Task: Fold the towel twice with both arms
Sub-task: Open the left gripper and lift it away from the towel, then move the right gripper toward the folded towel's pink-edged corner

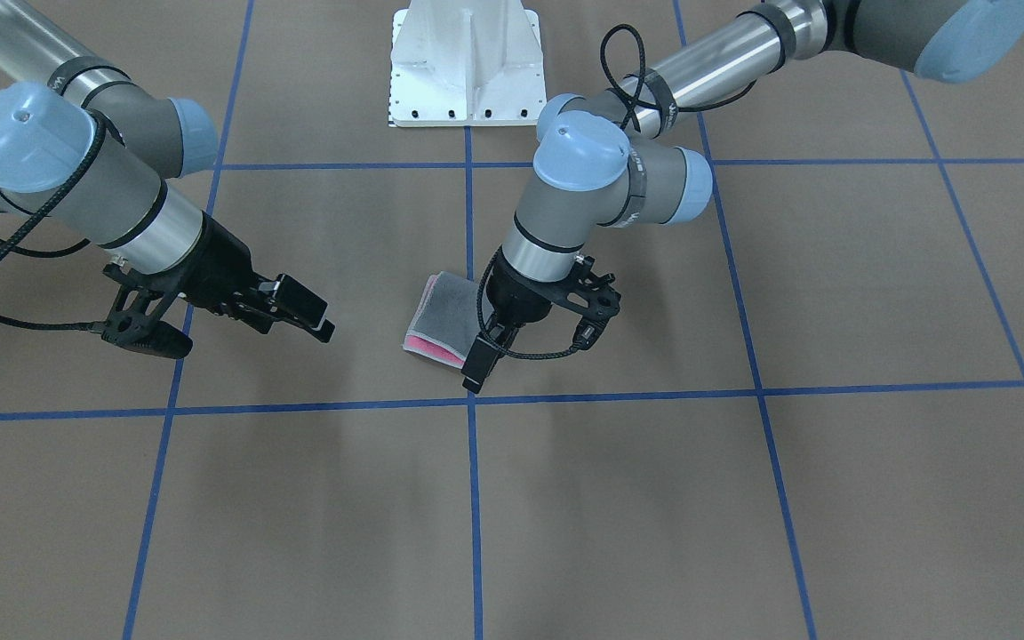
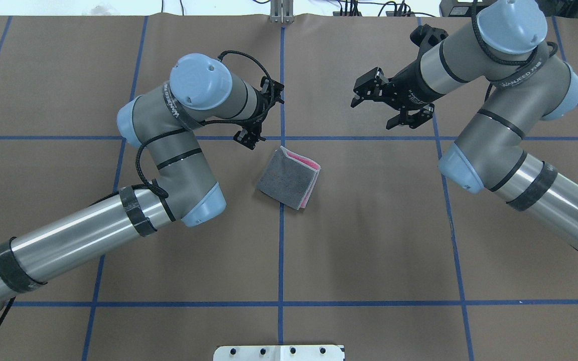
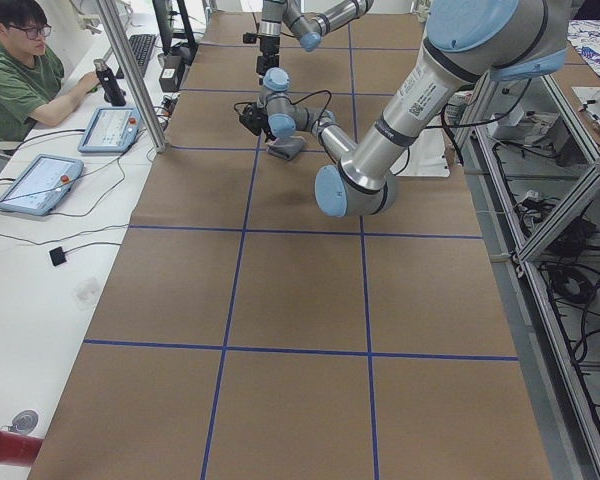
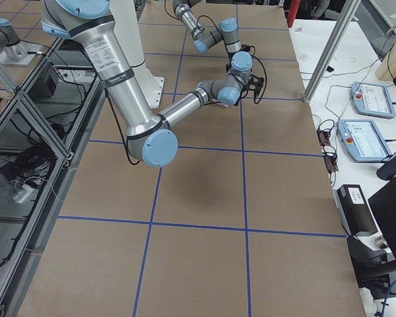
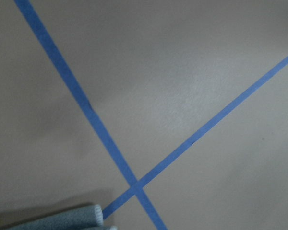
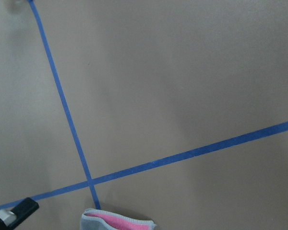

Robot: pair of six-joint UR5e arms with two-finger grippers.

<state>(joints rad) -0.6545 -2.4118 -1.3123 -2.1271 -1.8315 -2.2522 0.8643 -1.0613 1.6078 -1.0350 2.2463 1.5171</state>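
Likely final step: small square terry towel, dark grey up, pink at edges, mid-surface beside blue tape crossing. Right black hand spread, well apart. Left black hand near towel, open. Next: lift clear without snagging.

1. Cropping the towel to a grey corner at the left wrist view's bottom edge.
2. Cropping it to a pink and grey strip in the right wrist view.
3. Covering one side of the towel with the left arm from the front.
4. Showing the left gripper at the end of that arm from overhead; parted, not closed.
5. Cutting off a black and silver part at the right wrist view's corner, beyond naming.
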